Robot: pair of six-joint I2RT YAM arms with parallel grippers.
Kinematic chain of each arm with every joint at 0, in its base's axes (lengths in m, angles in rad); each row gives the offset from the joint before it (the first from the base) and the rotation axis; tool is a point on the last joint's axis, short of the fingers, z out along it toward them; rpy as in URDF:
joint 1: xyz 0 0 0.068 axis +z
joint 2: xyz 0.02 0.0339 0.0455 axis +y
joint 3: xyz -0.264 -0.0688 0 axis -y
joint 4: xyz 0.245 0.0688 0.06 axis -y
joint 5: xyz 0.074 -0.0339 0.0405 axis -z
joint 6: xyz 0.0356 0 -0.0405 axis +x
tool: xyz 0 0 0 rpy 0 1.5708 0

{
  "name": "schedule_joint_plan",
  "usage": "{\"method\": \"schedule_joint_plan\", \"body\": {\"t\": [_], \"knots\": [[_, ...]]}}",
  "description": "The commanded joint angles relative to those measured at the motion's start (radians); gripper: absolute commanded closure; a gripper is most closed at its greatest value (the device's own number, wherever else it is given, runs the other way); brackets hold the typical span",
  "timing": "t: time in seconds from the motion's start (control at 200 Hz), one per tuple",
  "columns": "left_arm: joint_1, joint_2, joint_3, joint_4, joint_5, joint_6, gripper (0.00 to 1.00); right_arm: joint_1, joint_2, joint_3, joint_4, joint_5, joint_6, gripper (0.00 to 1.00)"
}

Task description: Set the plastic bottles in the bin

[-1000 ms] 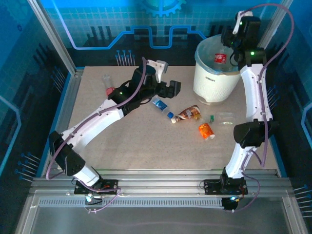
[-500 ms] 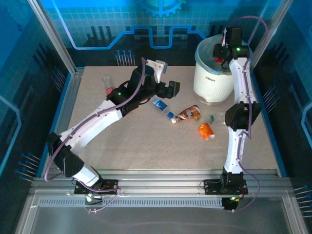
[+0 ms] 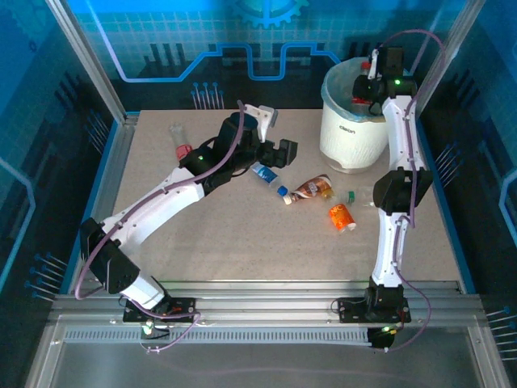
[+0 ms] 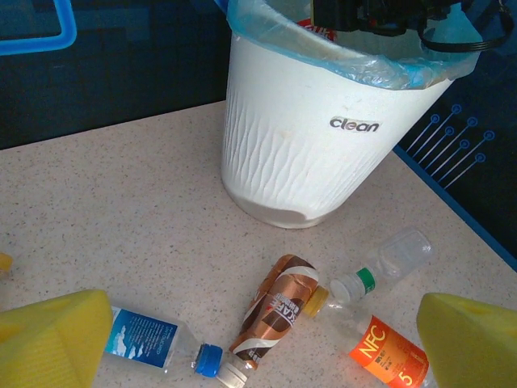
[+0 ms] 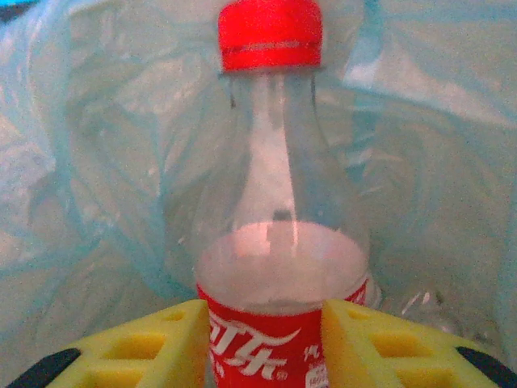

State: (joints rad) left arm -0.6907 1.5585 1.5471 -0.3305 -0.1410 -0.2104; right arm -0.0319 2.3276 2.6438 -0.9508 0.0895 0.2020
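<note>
we see the clear, smooth red-capped bottle [image 5: 275, 202] pinched in our right gripper [image 5: 265, 347], down inside the ribbed white bin [image 3: 347, 137] with its crinkled blue liner [image 4: 388, 69]. our right arm stands tall, wrist folded over the rim. the left gripper [image 4: 262, 323] hangs spread wide above the brown bottle [image 4: 279, 311] lying on the speckled table [image 4: 121, 218].

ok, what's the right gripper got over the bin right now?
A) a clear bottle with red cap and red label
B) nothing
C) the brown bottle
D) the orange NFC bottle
A: in the right wrist view the right gripper has its yellow fingers closed against both sides of the red-labelled bottle, with the blue bin liner behind it.
</note>
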Motion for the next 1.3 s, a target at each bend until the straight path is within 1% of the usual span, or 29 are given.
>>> {"method": "schedule_joint_plan", "body": {"t": [0.0, 0.07, 0.145, 0.225, 0.29, 0.365, 0.44, 0.515, 0.595, 0.71, 0.82, 0.92, 1.03, 1.06, 1.11, 1.14, 1.296], "knots": [[0.004, -0.016, -0.003, 0.023, 0.006, -0.018, 0.02, 0.021, -0.12, -0.035, -0.074, -0.035, -0.02, 0.57], [0.004, -0.031, -0.004, 0.022, 0.009, -0.026, 0.02, 0.035, -0.192, -0.052, -0.058, -0.02, -0.031, 0.56], [0.005, -0.052, -0.008, 0.015, 0.018, -0.033, 0.02, 0.05, -0.268, -0.074, -0.042, -0.004, -0.035, 0.52], [0.005, -0.08, -0.013, -0.009, 0.03, -0.035, 0.02, 0.065, -0.371, -0.16, 0.011, -0.038, -0.041, 0.51], [0.004, -0.108, -0.018, -0.049, 0.046, -0.011, 0.02, 0.088, -0.482, -0.309, 0.076, -0.042, -0.051, 0.5], [0.004, -0.15, -0.03, -0.109, 0.022, 0.03, 0.02, 0.135, -0.62, -0.483, 0.131, -0.042, -0.07, 0.47], [0.004, -0.195, -0.061, -0.164, 0.005, 0.057, 0.02, 0.193, -0.721, -0.622, 0.134, -0.036, -0.091, 0.45], [0.004, -0.237, -0.108, -0.212, 0.022, 0.071, 0.01, 0.262, -0.851, -0.812, 0.136, 0.003, -0.089, 0.43], [0.004, -0.277, -0.167, -0.258, 0.048, 0.071, 0.02, 0.306, -0.982, -1.018, 0.146, 0.024, -0.065, 0.42], [0.005, -0.334, -0.276, -0.265, 0.111, 0.069, 0.02, 0.316, -1.156, -1.293, 0.142, 0.03, -0.023, 0.39], [0.002, -0.379, -0.381, -0.237, 0.196, 0.083, 0.03, 0.304, -1.269, -1.508, 0.118, 0.056, 0.004, 0.33], [-0.002, -0.389, -0.44, -0.228, 0.255, 0.086, 0.03, 0.292, -1.322, -1.662, 0.119, 0.042, 0.008, 0.27], [-0.01, -0.372, -0.47, -0.226, 0.284, 0.077, 0.04, 0.262, -1.303, -1.751, 0.12, 0.004, 0.001, 0.25], [-0.013, -0.365, -0.473, -0.226, 0.284, 0.075, 0.04, 0.25, -1.291, -1.758, 0.127, 0.0, 0.015, 0.25], [-0.02, -0.351, -0.473, -0.228, 0.284, 0.069, 0.04, 0.228, -1.269, -1.787, 0.155, -0.049, 0.005, 0.24], [-0.024, -0.343, -0.472, -0.226, 0.284, 0.066, 0.04, 0.222, -1.254, -1.796, 0.175, -0.058, 0.004, 0.24], [-0.045, -0.303, -0.455, -0.226, 0.28, 0.036, 0.05, 0.212, -1.131, -1.778, 0.22, -0.018, 0.02, 0.21]]}}
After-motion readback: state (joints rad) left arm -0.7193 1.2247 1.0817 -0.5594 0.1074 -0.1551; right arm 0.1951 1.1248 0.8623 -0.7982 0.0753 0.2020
